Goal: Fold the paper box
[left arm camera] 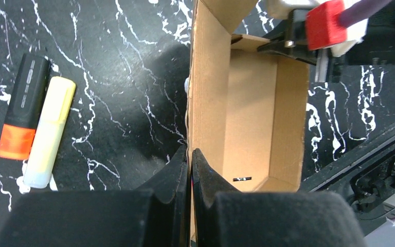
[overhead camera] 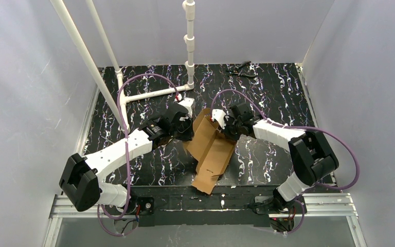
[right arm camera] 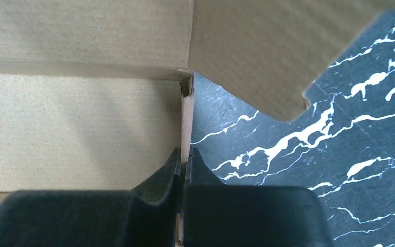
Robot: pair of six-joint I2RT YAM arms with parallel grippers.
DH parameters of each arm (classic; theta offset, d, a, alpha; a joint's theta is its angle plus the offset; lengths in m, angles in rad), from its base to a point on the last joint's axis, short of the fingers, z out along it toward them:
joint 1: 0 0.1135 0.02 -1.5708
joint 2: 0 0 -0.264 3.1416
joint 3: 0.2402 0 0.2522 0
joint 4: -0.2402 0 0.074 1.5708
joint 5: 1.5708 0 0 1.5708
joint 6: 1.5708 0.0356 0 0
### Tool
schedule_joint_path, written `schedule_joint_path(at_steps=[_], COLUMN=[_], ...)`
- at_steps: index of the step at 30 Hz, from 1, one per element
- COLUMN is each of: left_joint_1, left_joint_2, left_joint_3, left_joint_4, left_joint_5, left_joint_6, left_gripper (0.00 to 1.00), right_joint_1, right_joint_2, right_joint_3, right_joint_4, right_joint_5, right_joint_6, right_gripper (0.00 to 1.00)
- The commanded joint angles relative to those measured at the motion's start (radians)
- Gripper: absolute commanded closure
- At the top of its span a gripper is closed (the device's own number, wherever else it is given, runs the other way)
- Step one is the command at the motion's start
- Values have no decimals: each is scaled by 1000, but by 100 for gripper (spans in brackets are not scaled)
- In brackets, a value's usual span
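The paper box is brown cardboard, partly formed, lying mid-table between the two arms with a flap reaching the near edge. My left gripper is shut on the box's left upright wall; in the left wrist view its fingers pinch that wall edge-on, with the box's inside to the right. My right gripper is shut on the opposite wall; the right wrist view shows the thin cardboard edge clamped between the jaws, with panels to the left and a flap above.
An orange-tipped black marker and a pale yellow stick lie side by side on the black marbled table, left of the box. A white pipe frame stands at the back left. A dark tool lies at the far edge.
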Motion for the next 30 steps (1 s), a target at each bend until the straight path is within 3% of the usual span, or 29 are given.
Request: schedule_joint_path(at_steps=[1,8,12,14,16,17,21,22,30], left_joint_1=[5,4,4,5,4,4,4,4,-9], left_joint_2=[11,28,24,22,15,10,-8,-10,3], left_joint_3=[60,70,77,82,81,77,59,55,36], left_joint_4=[18,4,-20,-29,-34,-26,-13,-10,46], left_joint_5=[12,-12,-36,-42,-46,-44,-39,-31,-2], left_joint_6=[47,107,122,115,87,69,-42,-65,-171], left_gripper=[100,100,100,100,100,100,100,100,100], right_joint_1=[3,-59,-157,-187,-208,-219,-227,-227,-227], right_joint_2=[8,-13,-110,-166,-220,-248,-381,-398,-268], right_joint_3=[5,116,137,123,84,45,-194,-225,-226], right_joint_4=[29,-131,-206,-232,-229,-195,94,132,148], right_joint_5=[19,-161,-294,-337,-340,-320,-64,-9,87], right_joint_6=[1,7,-18,-46,-30,8,269,332,570], right_gripper=[90,44,31,29,31,38,93,99,99])
